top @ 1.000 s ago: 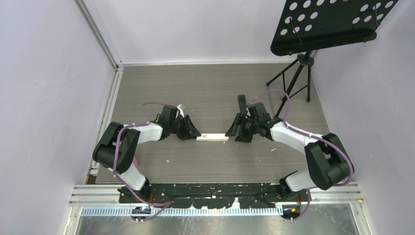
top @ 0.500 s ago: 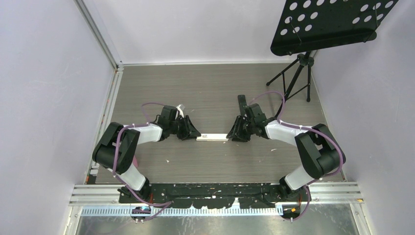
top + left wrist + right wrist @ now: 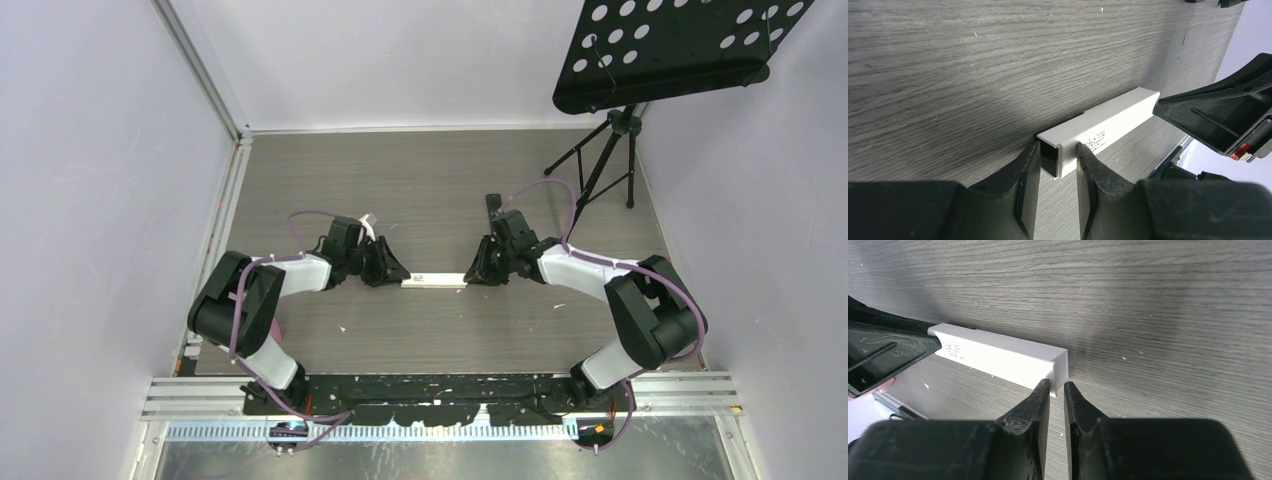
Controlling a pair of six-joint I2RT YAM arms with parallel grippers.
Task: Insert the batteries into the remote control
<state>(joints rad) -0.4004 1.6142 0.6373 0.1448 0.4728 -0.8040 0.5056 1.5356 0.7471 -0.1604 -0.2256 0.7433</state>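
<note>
A long white hollow box is lying on the grey wood-grain table between my two grippers. In the left wrist view its open dark end [image 3: 1050,157] sits between my fingers. My left gripper [image 3: 400,276] [image 3: 1058,150] is shut on that left end. My right gripper [image 3: 470,275] [image 3: 1054,386] is closing on the thin right end of the box, fingertips around its end wall. The batteries are out of view.
A black flat strip [image 3: 492,212] lies behind the right gripper. A small white part is attached to the left gripper. A black tripod stand [image 3: 605,160] with a perforated tray [image 3: 680,45] fills the back right. Walls close in the left, back and right sides.
My right gripper has come down at the box's right end and its jaws have been closing from wide apart onto it. The left gripper has stayed on the left end.
</note>
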